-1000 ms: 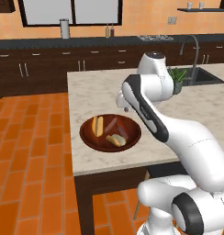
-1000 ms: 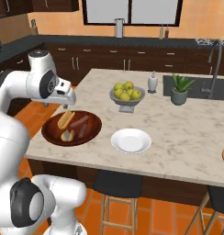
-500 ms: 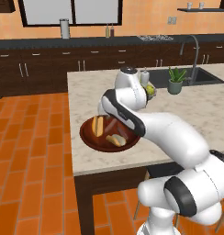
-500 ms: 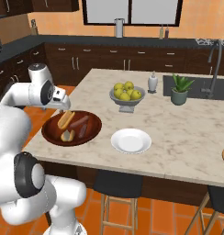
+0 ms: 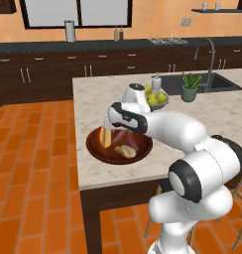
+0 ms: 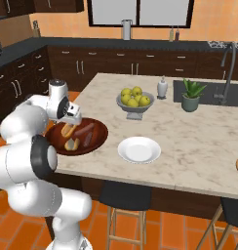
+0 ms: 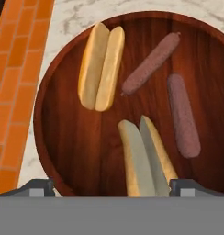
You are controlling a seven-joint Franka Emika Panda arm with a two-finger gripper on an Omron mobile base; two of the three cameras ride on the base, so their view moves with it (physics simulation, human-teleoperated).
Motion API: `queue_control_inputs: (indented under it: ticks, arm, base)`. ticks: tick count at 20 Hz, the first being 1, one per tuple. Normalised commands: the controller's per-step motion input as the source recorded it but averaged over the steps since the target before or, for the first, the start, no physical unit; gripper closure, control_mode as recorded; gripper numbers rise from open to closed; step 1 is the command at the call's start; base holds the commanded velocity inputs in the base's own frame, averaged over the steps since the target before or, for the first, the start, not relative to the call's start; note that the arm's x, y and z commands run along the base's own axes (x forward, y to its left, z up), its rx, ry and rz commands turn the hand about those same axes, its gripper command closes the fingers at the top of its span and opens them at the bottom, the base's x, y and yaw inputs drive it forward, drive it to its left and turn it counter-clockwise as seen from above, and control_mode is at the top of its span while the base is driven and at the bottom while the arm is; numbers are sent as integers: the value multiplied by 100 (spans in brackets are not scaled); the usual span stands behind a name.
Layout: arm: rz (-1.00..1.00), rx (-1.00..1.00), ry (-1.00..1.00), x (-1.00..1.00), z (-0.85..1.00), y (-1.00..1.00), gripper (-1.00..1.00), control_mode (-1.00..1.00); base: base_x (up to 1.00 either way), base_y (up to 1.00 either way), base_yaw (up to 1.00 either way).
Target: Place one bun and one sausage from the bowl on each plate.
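**A:** Two buns and two sausages sit in the bowl [image 5: 119, 145] from the left base view, with the gripper [image 5: 111, 130] low over them — a straight descent could clip the rim.

**B:** Right base view: the white plate [image 6: 138, 149] lies just beside the bowl, bare. A loose hold might drop the load short of it.

**A:** Hand view — jaws spread wide, empty. The pale bun [image 7: 142, 158] lies between the tips, touching nothing, but the near sausage [image 7: 183, 116] is close; closing askew could nudge it.

Even, bright rendered light; soft shadows, slightly coarse, no glare.
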Motion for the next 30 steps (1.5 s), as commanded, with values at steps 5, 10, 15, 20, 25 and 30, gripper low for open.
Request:
queue_control_inputs:
  ticks: [5, 10, 15, 20, 25, 30]
  arm:
    - [0, 0, 0, 57, -39, 30, -100, -100]
    - [-1, 0, 2, 43, -43, 17, -100, -100]
    - [-3, 0, 3, 57, -44, 0, -100, -100]
    - [0, 6, 2, 55, -31, 14, -100, -100]
    - [0, 4, 1, 28, -36, 14, -100, -100]
    - [0, 4, 0, 15, -32, 23, -100, -100]
  base:
    - [0, 0, 0]
    - [0, 0, 0]
    - [0, 0, 0]
    - [0, 0, 0]
    - [0, 0, 0]
    - [0, 0, 0]
